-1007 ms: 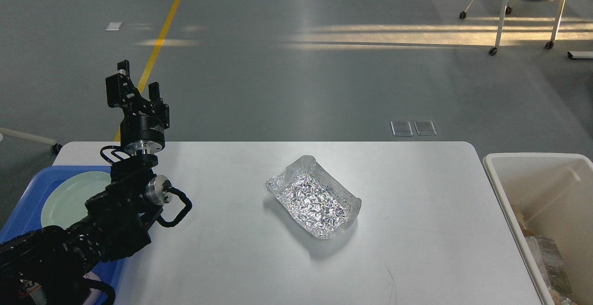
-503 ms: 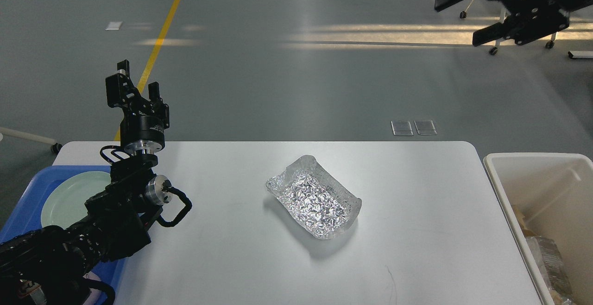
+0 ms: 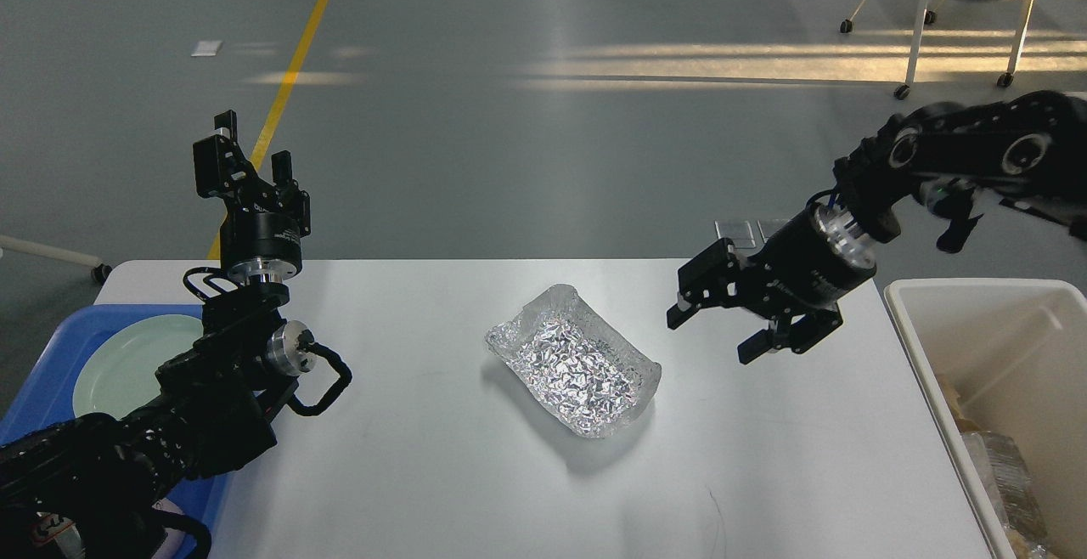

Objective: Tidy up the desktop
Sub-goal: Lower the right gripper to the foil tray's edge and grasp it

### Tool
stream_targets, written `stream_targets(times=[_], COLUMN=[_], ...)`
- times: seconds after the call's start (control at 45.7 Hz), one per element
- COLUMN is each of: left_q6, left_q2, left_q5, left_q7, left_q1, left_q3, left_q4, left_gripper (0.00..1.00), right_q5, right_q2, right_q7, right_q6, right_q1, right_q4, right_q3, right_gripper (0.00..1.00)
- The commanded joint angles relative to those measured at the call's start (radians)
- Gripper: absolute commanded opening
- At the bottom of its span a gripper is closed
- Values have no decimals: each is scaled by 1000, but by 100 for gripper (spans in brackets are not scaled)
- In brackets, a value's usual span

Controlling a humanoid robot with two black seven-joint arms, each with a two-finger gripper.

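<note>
Smooth white desktop (image 3: pixel 425 474) — crinkled foil tray (image 3: pixel 574 370).

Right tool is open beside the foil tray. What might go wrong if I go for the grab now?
The foil tray is thin and crumpled; pinching its rim may crush it or let it slip. It probably has to cross to the white bin; the bin's near wall could catch it. The right tool hovers open, not yet aligned.

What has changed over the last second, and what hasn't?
The right gripper came into view from the upper right and swung down over the desktop, now hanging open just right of the foil tray, holding nothing. The left gripper, foil tray, blue tray with its plate and white bin stayed put.
</note>
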Motion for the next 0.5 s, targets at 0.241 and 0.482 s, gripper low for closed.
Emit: stream_targets(times=[0.241,0.482], left_q6=[0,0], left_q2=[-2,-2], left_q5=[0,1], left_q7=[0,0], left_q1=[0,0], left_q3=[0,0], left_q4=[0,0], left_gripper=[96,96], right_q5=[36,211], right_q2=[136,181], right_q7=[-3,-3], right_q6=[-358,-453], right_q1=[-300,-428], right_q4=[-67,-168], right_q3=[3,13], right_gripper=[98,98])
